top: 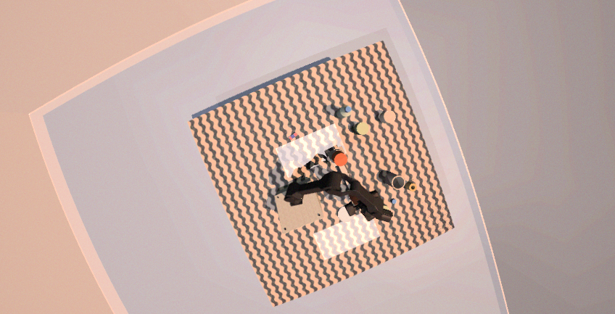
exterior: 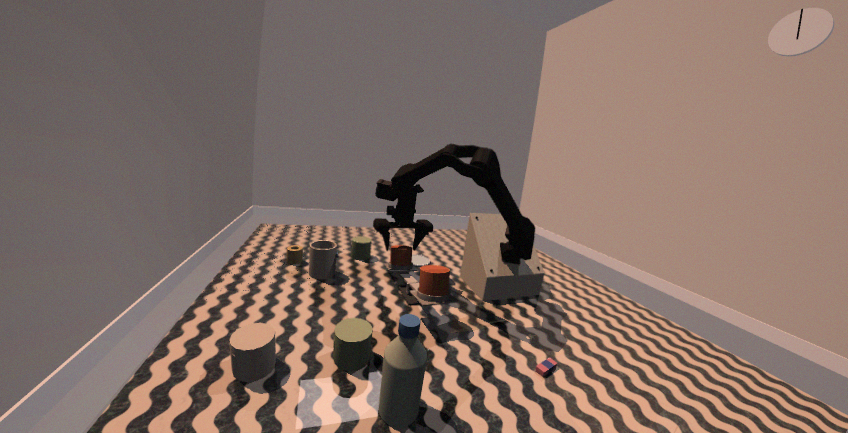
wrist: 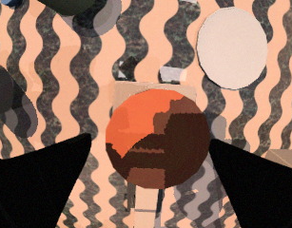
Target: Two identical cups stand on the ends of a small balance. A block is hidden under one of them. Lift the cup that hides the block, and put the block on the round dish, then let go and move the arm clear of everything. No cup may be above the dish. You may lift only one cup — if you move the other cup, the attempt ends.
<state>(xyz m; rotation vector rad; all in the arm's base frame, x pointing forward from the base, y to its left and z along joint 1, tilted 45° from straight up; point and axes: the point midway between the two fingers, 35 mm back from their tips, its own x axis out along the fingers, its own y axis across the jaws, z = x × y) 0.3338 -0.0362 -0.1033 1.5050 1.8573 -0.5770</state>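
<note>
My gripper point(exterior: 402, 248) point(wrist: 151, 142) is open and empty, pointing down over the far orange-red cup point(exterior: 401, 258) point(wrist: 136, 121). Its fingers are on either side of this cup, with the tips near the height of its top. In the wrist view the right finger looks closer to the cup than the left. The cup stands on one end of the balance point(wrist: 146, 204). The other orange-red cup point(top: 340, 159) point(exterior: 434, 281) stands on the near end. The pale round dish point(top: 344, 213) point(exterior: 421, 260) point(wrist: 232, 47) lies beside the far cup, with nothing on it. No hidden block shows.
A grey cup point(top: 397, 182) point(exterior: 322, 261), a yellow ring-like piece point(exterior: 294, 255) and a green cylinder point(exterior: 361, 248) stand near the far end. A bottle point(exterior: 401, 381), another green cylinder point(exterior: 352, 345), a beige cylinder point(exterior: 252, 351) and a small pink-blue block point(exterior: 546, 366) are nearer the exterior camera.
</note>
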